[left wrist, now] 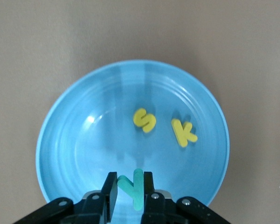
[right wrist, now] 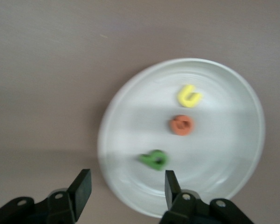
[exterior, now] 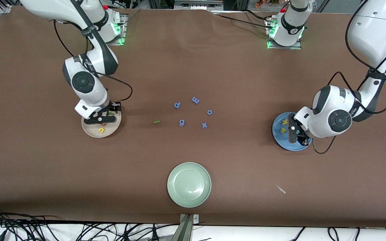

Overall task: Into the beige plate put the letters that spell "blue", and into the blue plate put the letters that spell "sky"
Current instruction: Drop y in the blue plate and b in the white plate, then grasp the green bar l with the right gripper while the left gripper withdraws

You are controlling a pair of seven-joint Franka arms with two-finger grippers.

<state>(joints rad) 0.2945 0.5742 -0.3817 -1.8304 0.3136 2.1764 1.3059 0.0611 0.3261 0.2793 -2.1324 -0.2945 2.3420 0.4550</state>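
Observation:
The beige plate point(exterior: 90, 130) point(right wrist: 223, 93) lies toward the right arm's end of the table. In it are the yellow u point(right wrist: 189, 95) point(exterior: 101, 130), the orange e point(right wrist: 181, 125) and the dark green b point(right wrist: 154, 159). My right gripper point(right wrist: 126, 186) point(exterior: 104, 117) hangs open just over this plate, holding nothing. The thin green l point(exterior: 156, 122) lies on the bare table beside the periwinkle letters. The blue plate point(exterior: 283, 140) point(left wrist: 74, 140) holds the yellow s point(left wrist: 144, 120) and yellow k point(left wrist: 183, 132). Over it, my left gripper point(left wrist: 130, 181) point(exterior: 293, 134) is shut on the teal y point(left wrist: 138, 186).
Several periwinkle-blue letters point(exterior: 195, 100) are scattered mid-table, farther from the front camera than the pale green plate point(exterior: 189, 184). A small white scrap point(exterior: 281, 189) lies nearer the camera than the blue plate.

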